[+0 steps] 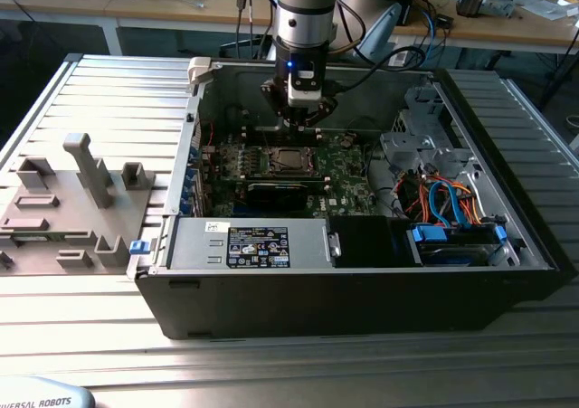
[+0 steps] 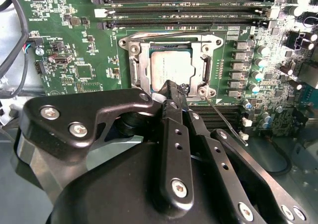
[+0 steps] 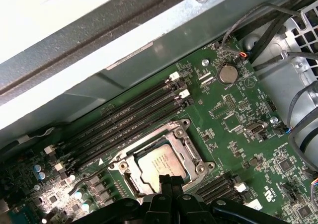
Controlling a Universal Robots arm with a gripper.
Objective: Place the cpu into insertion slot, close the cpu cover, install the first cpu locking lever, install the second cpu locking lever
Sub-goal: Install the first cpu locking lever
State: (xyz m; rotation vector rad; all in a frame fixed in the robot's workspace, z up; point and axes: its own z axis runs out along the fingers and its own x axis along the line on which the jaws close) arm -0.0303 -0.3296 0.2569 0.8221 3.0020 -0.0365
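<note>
The cpu (image 2: pixel 171 67) (image 3: pixel 160 165) lies flat in its slot on the green board (image 2: pixel 74 70), its silver-grey top showing through the window of the cpu cover (image 2: pixel 143 65) (image 3: pixel 185 140), which lies down over it. My gripper (image 2: pixel 176 91) (image 3: pixel 168 180) is shut, its tips together at the edge of the socket. I see nothing held between them. A thin locking lever (image 2: pixel 226 122) sticks out at an angle from the socket corner beside my tips. Another lever (image 2: pixel 169 35) runs along the far side of the cover. In the exterior view my gripper (image 1: pixel 298 118) hangs just above the socket (image 1: pixel 288 161).
Rows of memory slots (image 2: pixel 189 10) (image 3: pixel 124 119) run beside the socket. The open computer case (image 1: pixel 172 209) walls in the board. A power supply (image 1: pixel 258 245) and a drive bay with blue and orange cables (image 1: pixel 448 209) stand on the near side. Grey fixtures (image 1: pixel 86 168) stand at the exterior view's left.
</note>
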